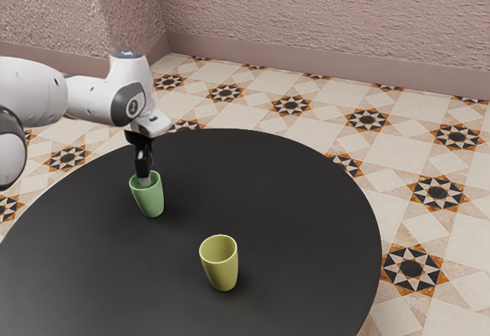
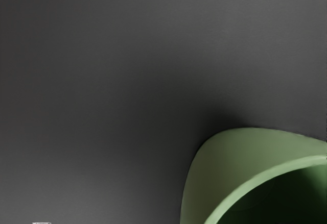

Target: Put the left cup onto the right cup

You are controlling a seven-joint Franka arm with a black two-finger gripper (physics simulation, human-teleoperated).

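I read no text, label or number; the small mark on the arm (image 1: 129, 104) joint is illegible.

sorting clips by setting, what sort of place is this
Probably a simulated indoor room, domestic or café-like: a round black table stands on patterned floor tiles, with a rough pink plaster wall behind.

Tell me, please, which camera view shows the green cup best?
The exterior view: the whole green cup stands out against the black table, with the gripper pinching its rim. The wrist view catches part of its rim and outer wall, close under the hand.
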